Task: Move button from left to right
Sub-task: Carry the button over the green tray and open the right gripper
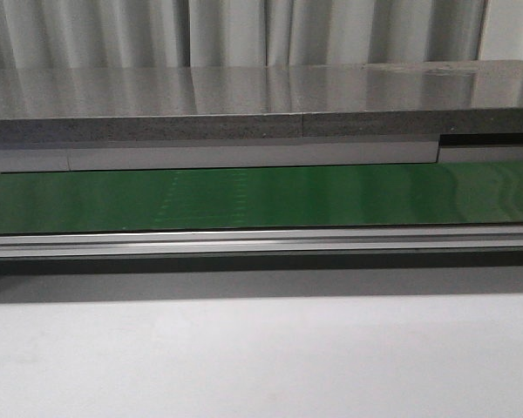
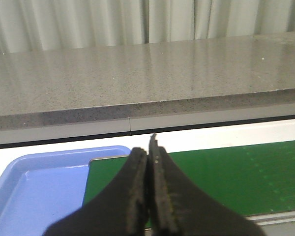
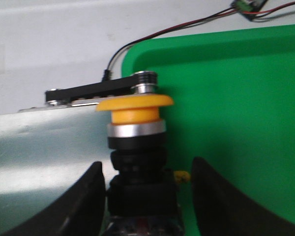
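The right hand (image 3: 145, 196) has its fingers apart around the button (image 3: 136, 142), poised over a green tray (image 3: 236, 98), likely for placing. The left hand (image 2: 148, 196) is pressed together, idle.

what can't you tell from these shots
- Button: its lower body is cut off by the right wrist view's edge, so what it rests on is unclear. It does not show in the front view.
- Right gripper: fingers stand apart beside the button; contact cannot be judged.
- Blue tray: the shut left gripper and the frame edge hide part of its floor.
- Green tray: mostly out of frame.
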